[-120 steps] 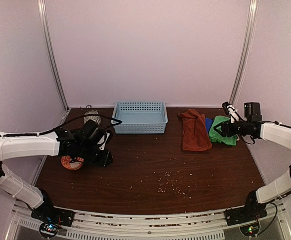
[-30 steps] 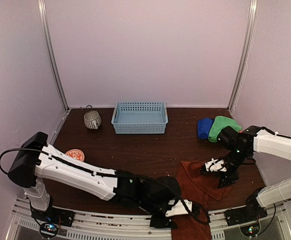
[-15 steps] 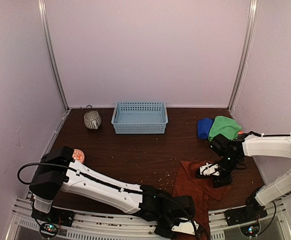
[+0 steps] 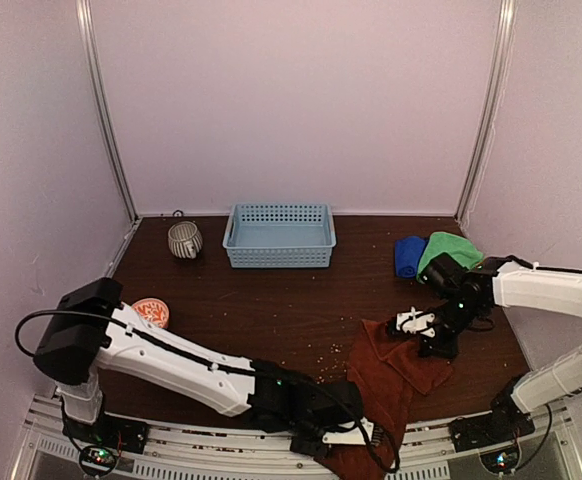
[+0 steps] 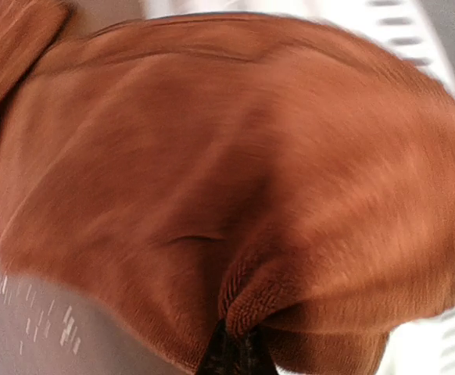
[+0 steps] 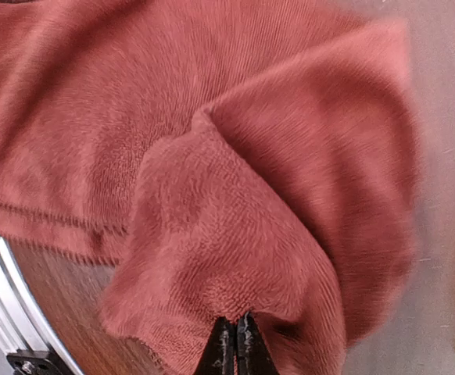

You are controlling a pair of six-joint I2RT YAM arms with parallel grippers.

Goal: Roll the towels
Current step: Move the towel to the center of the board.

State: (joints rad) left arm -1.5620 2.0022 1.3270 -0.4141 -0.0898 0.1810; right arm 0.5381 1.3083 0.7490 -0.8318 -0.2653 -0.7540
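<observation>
the left gripper [image 4: 343, 436] and right gripper [image 4: 418, 323] are pinching, jaws closed, opposite ends of the rust-red terry towel [image 4: 391, 372], likely spreading it flat for rolling at the near-right edge of the dark wooden table [image 4: 271, 310].

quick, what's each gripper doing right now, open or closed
left gripper: jaws closed, pinching the rust-red soft cloth towel
right gripper: jaws closed, pinching a fold of the same towel

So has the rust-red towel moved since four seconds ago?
Yes. The rust-red towel has left its spot beside the blue towel and green towel, which stayed put; it now lies toward the near edge of the table.
</observation>
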